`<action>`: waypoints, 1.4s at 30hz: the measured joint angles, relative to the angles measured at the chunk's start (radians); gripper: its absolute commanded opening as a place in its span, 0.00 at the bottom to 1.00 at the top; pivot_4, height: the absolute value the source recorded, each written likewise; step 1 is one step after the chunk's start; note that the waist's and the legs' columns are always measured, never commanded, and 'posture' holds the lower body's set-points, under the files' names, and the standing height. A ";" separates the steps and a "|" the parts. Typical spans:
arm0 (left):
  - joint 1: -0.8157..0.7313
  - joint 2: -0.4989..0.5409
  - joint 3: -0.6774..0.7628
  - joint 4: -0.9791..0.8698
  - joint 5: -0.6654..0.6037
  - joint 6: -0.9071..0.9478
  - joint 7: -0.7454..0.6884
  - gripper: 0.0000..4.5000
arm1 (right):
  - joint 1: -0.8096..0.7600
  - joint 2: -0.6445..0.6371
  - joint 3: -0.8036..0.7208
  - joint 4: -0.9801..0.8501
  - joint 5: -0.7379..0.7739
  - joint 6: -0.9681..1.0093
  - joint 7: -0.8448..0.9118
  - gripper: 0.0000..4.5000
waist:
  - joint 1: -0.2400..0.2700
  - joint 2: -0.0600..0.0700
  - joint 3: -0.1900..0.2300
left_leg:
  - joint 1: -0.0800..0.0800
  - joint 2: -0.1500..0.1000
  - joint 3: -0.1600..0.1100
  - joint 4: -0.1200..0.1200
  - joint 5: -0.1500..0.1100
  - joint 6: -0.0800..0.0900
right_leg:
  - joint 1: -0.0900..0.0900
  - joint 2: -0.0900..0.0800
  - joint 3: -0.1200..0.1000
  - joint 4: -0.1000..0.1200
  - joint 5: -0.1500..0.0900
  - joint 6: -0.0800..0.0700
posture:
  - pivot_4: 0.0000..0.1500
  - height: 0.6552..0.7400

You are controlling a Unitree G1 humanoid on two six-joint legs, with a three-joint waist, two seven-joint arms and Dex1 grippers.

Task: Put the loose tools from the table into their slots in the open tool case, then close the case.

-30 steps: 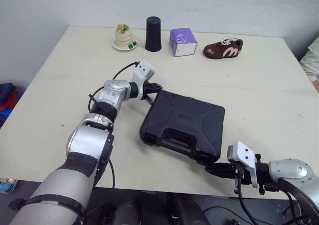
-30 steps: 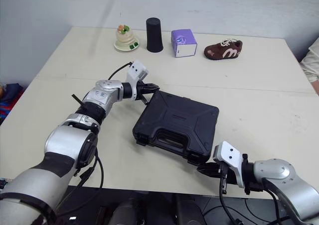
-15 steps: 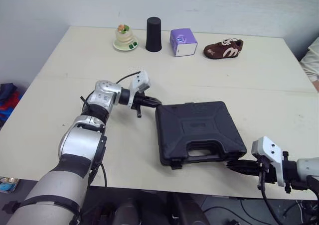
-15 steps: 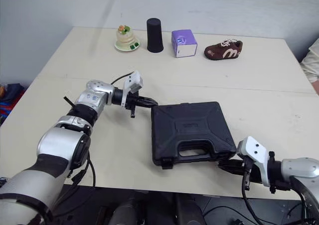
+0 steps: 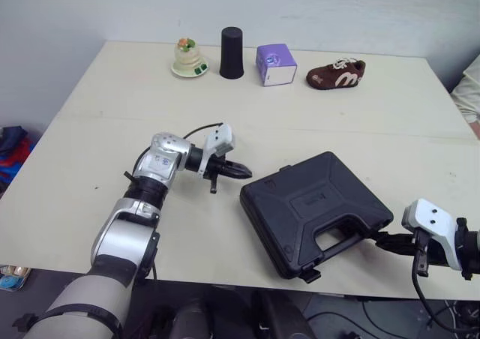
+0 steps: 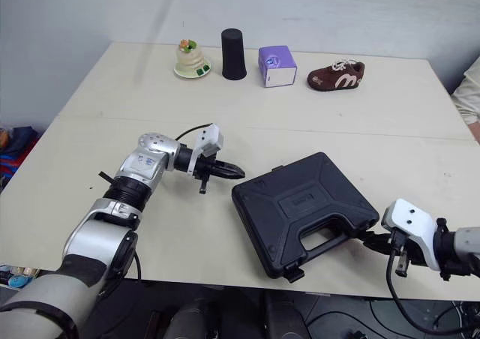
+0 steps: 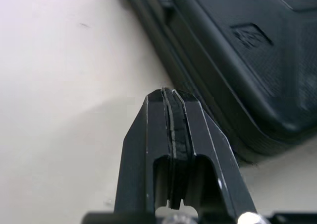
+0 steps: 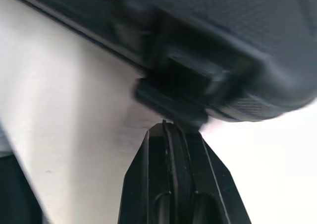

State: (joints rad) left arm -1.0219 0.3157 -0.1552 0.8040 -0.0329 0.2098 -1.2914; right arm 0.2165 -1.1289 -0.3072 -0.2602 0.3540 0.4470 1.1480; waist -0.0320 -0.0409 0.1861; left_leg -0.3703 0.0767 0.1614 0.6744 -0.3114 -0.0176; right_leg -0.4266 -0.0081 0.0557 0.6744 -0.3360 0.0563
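The black tool case [image 5: 315, 208] lies closed on the table, turned at an angle with its handle side facing the front right. My left gripper [image 5: 247, 173] is shut with nothing in it, its tip just short of the case's back left corner [image 7: 237, 50]. My right gripper [image 5: 377, 238] is shut and empty too, its tip against the case's front right edge, right below a latch [image 8: 188, 85], near the table's front edge.
Along the far edge stand a small cake figurine [image 5: 187, 57], a black cup [image 5: 231, 52], a purple box [image 5: 275, 64] and a brown shoe [image 5: 335, 73]. A person's sleeve [image 5: 469, 88] shows at the right edge. The case's front corner is just short of the table's front edge.
The case has slid right and turned counterclockwise, so its handle now faces front right. My right gripper moved right with it, and my left gripper followed toward the case's corner.
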 measured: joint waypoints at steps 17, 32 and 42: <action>0.277 0.109 -0.119 -0.565 -0.062 0.205 -0.126 0.01 | -0.176 0.083 0.086 -0.041 -0.031 0.037 -0.107 0.00 | -0.020 0.003 0.000 | 0.000 0.003 -0.002 0.006 0.000 -0.002 | 0.001 0.002 0.000 0.006 -0.001 -0.002 | 1.00 0.93; -0.069 -0.214 -0.101 -0.269 -0.129 0.265 0.081 0.01 | -0.123 0.117 -0.037 -0.007 -0.020 0.116 -0.211 0.00 | -0.018 0.003 0.000 | 0.000 0.000 -0.002 0.006 -0.001 -0.001 | 0.000 0.002 0.002 0.006 -0.002 0.000 | 1.00 0.93; -0.236 -0.433 -0.195 0.181 0.046 -0.025 0.331 0.01 | -0.204 0.163 -0.006 -0.008 -0.016 0.165 -0.281 0.00 | -0.021 0.004 0.000 | 0.000 -0.004 -0.006 0.003 -0.001 -0.001 | 0.000 0.001 0.004 0.004 -0.002 0.001 | 1.00 0.93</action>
State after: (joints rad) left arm -1.2574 -0.1174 -0.3502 0.9852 0.0130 0.1852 -0.9600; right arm 0.0130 -0.9656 -0.3130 -0.2682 0.3380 0.6119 0.8667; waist -0.0531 -0.0371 0.1865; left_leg -0.3702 0.0722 0.1555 0.6778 -0.3123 -0.0182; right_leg -0.4262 -0.0069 0.0594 0.6787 -0.3376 0.0570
